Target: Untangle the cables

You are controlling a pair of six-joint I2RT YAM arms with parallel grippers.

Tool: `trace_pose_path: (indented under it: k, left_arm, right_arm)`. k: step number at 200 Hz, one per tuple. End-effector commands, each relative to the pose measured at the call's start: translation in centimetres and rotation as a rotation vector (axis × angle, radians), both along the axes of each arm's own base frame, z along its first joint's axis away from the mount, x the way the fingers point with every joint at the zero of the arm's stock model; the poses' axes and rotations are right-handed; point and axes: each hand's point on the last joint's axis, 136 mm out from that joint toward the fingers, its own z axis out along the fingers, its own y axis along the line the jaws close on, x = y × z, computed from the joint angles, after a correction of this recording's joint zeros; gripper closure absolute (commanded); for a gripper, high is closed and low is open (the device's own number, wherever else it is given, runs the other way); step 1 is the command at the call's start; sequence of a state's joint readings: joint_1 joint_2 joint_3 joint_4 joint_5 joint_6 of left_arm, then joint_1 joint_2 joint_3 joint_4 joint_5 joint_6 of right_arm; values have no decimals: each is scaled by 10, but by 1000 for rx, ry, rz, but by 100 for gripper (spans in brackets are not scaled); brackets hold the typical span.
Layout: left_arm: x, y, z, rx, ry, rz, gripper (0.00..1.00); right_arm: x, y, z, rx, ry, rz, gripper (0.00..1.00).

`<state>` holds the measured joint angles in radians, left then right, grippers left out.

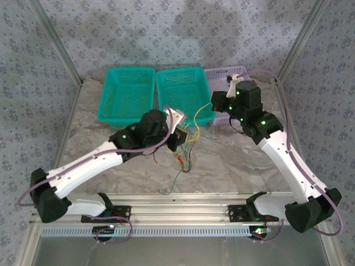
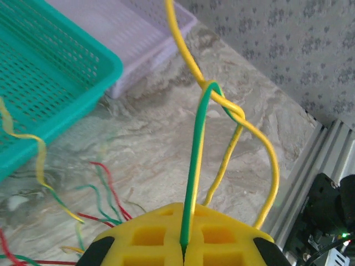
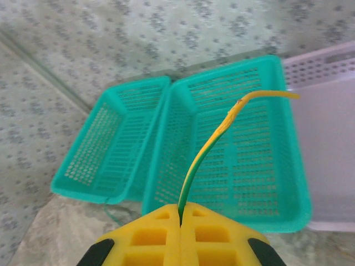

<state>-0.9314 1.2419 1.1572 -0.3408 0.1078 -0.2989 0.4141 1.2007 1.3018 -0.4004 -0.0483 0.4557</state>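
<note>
The cables [image 1: 184, 158] are thin red, green and yellow wires in a loose tangle on the table between the arms. My left gripper [image 2: 183, 244] is shut on a green cable [image 2: 194, 166] that rises to a knot [image 2: 219, 97], where a yellow cable [image 2: 186, 52] twists around it. Red and green strands [image 2: 105, 188] lie on the table below. My right gripper [image 3: 180, 213] is shut on a yellow-green cable [image 3: 208, 152] that arcs up over the baskets. From above, the left gripper [image 1: 178, 136] sits by the tangle and the right gripper [image 1: 213, 102] hangs near the middle basket's front corner.
Two teal baskets [image 1: 126, 94] [image 1: 183, 91] and a lavender basket [image 1: 222, 75] stand in a row at the back. A metal rail [image 1: 183, 199] runs along the near edge. Patterned walls close in both sides.
</note>
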Motion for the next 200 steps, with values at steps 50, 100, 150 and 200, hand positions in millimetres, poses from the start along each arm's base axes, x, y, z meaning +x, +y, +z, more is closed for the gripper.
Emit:
trace_pose_path:
  k: [50,100,150,200]
  left_arm:
    - [-16,63,22,123,-133,43,100]
    - [11,103,30,158,-174,209,100]
    - [42,129,54,108,-192,387,100]
    - [64,144,79,77,-216,494,100]
  right_arm:
    - [16,-92,-32,-49,86,-331,100]
    - [10,-133,-19,-62,31,-511,100]
    - [-6,-176,12,-142,-68,-720,100]
    - [-17,-200,43,-211,-152,-855,100]
